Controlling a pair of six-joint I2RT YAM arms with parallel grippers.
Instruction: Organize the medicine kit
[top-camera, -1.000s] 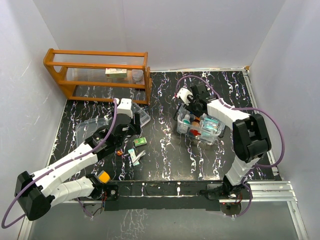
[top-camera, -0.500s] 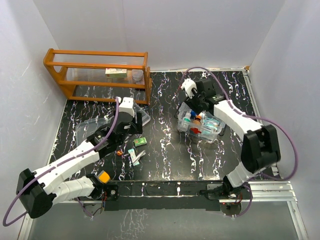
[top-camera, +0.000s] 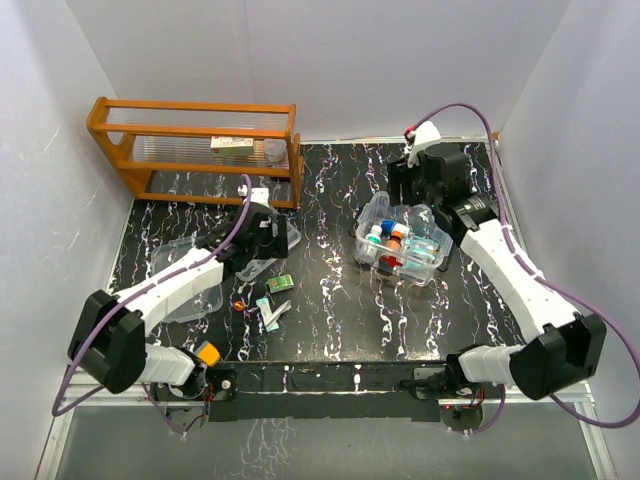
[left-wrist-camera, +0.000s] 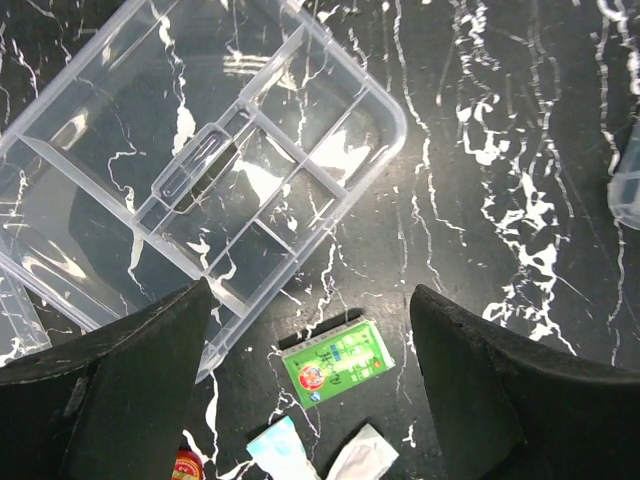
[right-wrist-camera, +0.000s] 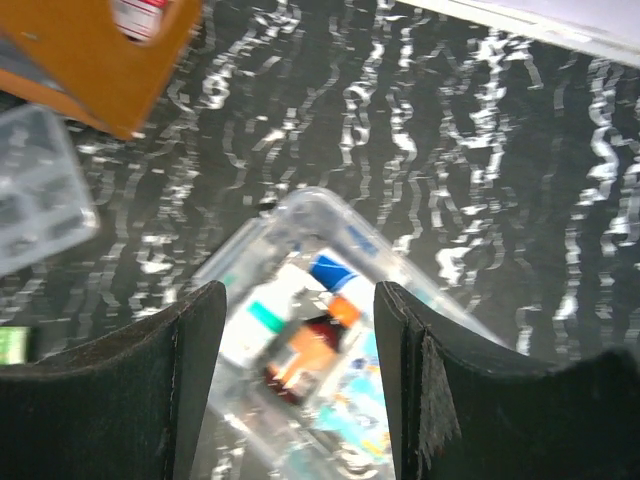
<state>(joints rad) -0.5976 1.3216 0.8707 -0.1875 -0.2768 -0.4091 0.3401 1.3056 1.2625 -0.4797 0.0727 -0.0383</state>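
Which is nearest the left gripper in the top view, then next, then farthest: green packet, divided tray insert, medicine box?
1. The divided tray insert, directly under the open left gripper.
2. The green packet, just nearer the arm bases.
3. The medicine box, well off to the right.

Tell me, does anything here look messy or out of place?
Yes. The box stands open on the right, while its tray lies to the left, looking empty. A green packet and some pale sachets lie loose on the table near the tray, not in it.
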